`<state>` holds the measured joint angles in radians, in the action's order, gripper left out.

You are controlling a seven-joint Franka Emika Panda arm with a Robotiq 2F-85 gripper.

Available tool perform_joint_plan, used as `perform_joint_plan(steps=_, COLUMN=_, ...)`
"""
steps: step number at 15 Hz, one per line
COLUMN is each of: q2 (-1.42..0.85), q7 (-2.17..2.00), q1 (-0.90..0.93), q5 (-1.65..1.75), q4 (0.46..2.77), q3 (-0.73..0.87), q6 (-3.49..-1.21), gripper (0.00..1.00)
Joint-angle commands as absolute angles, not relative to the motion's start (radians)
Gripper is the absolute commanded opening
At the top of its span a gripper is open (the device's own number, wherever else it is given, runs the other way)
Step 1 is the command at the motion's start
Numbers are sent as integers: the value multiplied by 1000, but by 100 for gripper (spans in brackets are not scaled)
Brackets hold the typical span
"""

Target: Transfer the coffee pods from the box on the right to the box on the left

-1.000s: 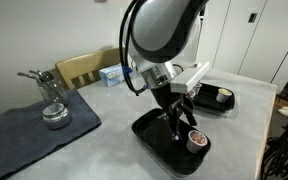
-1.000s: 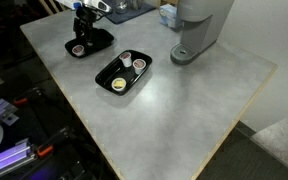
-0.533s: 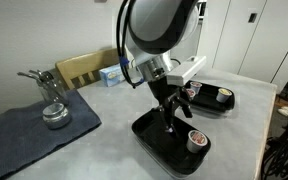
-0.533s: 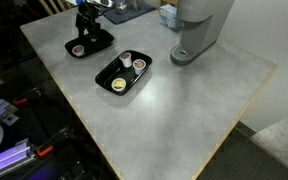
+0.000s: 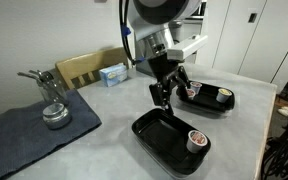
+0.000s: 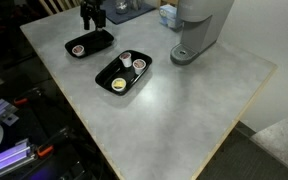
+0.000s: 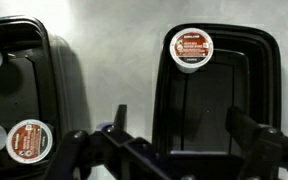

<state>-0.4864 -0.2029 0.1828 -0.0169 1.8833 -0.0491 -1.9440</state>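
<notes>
Two black trays serve as the boxes. One tray (image 5: 154,135) (image 6: 99,38) (image 7: 254,80) holds a single coffee pod (image 5: 195,139) (image 6: 79,49) (image 7: 191,47). The other tray (image 5: 220,107) (image 6: 112,70) (image 7: 44,90) holds three pods (image 6: 127,58), all of which show in the wrist view, a brown-topped pod (image 7: 28,141) and the white sides of two more at the left edge. My gripper (image 5: 163,101) (image 6: 89,18) (image 7: 184,135) is open and empty. It hangs above the one-pod tray, clear of the pod.
A coffee machine (image 6: 199,25) stands near the trays. A dark cloth (image 5: 29,130) with a metal pot (image 5: 50,98) lies at one side. A blue box (image 5: 111,74) and a wooden chair back (image 5: 84,66) are behind. The table edge (image 6: 184,130) drops off.
My gripper was down inside the one-pod tray beside the pod. It has risen and pulled back, open and empty. The pod stays in the tray.
</notes>
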Motion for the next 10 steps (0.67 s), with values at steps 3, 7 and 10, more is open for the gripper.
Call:
perform_joint_plan(steps=3, q2=-434, q7=-204, q1=140, q5=5, q4=1887, q3=-18, q6=-1952, gripper=100)
perform_joint_plan(steps=7, q2=-442, q7=-241, q1=108, q5=10, q4=1873, q3=24, q6=-1987, gripper=100)
perform_joint_plan(steps=10, q2=-443, q7=-275, q1=79, q5=1, q4=1874, q3=55, q6=-2008, gripper=100)
